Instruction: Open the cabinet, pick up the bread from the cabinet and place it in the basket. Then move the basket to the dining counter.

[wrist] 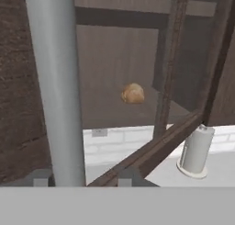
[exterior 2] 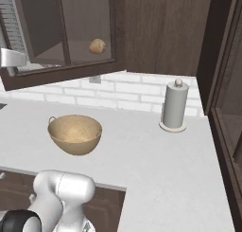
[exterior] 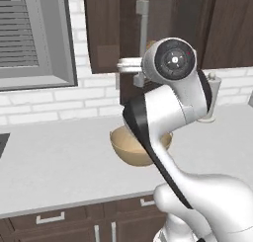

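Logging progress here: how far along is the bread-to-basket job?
Done: nothing yet. In hand: the gripper is at the cabinet door's handle, door swung partly out. Left: bread sits on its shelf, basket is empty on the worktop, not yet moved.

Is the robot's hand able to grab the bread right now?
Probably not yet. The bread sits on the cabinet shelf behind the glass door, which seems only partly swung out. The gripper is at the door's bar handle, its jaws on either side.
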